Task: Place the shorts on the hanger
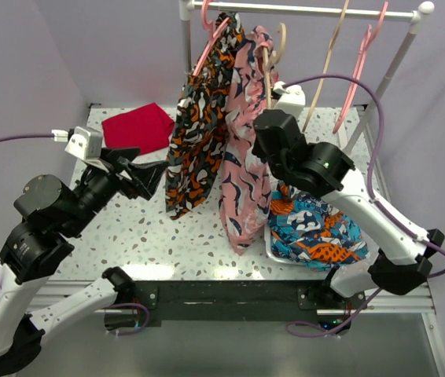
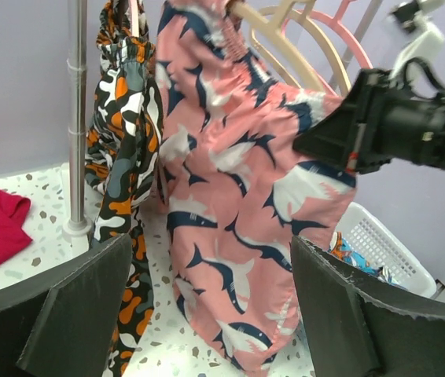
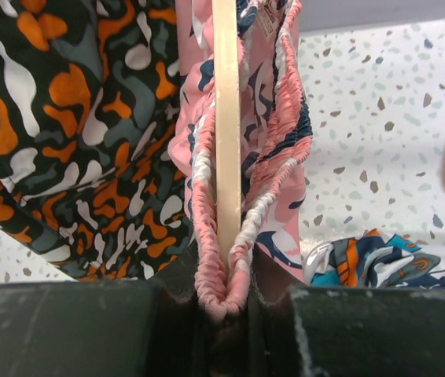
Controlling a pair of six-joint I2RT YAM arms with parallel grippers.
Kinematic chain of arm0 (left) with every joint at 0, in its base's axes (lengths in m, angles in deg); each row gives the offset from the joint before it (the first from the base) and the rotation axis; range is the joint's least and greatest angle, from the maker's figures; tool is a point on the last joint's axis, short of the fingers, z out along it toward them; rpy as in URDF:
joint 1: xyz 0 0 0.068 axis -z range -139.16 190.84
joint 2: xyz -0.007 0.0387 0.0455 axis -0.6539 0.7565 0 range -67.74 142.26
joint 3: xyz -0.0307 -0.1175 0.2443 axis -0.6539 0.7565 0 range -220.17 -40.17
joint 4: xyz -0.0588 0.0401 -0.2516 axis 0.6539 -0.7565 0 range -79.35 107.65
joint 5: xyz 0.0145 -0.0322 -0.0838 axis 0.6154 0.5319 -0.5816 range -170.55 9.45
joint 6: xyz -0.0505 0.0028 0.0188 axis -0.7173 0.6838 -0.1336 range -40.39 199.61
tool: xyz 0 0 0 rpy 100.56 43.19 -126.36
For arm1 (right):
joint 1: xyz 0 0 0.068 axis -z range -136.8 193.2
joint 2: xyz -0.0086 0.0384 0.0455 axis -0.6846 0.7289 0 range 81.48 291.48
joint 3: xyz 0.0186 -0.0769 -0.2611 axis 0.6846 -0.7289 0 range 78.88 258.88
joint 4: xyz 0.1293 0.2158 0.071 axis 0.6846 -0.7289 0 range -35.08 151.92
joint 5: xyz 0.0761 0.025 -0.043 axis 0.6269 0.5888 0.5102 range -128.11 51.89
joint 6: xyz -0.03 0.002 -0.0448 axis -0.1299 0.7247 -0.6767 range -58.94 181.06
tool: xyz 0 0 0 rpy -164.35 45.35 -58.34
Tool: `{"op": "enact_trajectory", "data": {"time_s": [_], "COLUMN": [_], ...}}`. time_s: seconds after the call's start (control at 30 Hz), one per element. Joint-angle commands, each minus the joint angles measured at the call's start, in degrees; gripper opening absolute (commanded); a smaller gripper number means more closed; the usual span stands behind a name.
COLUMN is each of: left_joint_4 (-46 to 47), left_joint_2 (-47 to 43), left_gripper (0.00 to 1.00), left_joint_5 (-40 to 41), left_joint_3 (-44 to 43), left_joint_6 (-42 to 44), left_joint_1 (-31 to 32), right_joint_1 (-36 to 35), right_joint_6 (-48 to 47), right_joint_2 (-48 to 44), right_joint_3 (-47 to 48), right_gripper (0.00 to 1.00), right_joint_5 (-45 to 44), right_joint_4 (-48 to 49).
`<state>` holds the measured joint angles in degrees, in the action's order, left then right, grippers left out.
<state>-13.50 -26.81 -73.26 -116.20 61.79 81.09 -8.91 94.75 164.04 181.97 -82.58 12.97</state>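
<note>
Shorts drape the hanger, waistband seemingly pinched by right end effector.

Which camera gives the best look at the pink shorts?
The left wrist view: the shorts fill it, print clear. The top view shows them small; the right wrist view only the bunched waistband around the hanger.

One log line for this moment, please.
right hand shut on shorts waistband at hanger | left hand open, facing shorts
</note>
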Motion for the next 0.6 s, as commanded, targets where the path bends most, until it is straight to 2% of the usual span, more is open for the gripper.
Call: {"op": "enact_trajectory", "data": {"time_s": [0.0,0.33,0.57], "left_joint_4": [1.4,4.0,3.8], "left_joint_2": [0.6,-0.4,-0.9], "left_gripper": [0.86,0.87,0.87], "left_joint_5": [0.7,-1.6,-1.2], "left_joint_3": [2.3,6.7,7.1], "left_joint_6": [-0.1,-1.8,-1.2], "left_joint_1": [-0.3,-0.3,-0.2], "right_joint_1": [0.0,0.2,1.1], "right_joint_6": [-4.7,-11.9,-11.9], "right_joint_2": [-2.9,2.7,11.6], "right_joint_3": [3.9,12.9,23.6], "right_gripper": [0.00,0.00,0.00], "right_joint_5": [-5.2,-6.9,-9.5], "right_joint_4": [6.2,4.1,-1.1]}}
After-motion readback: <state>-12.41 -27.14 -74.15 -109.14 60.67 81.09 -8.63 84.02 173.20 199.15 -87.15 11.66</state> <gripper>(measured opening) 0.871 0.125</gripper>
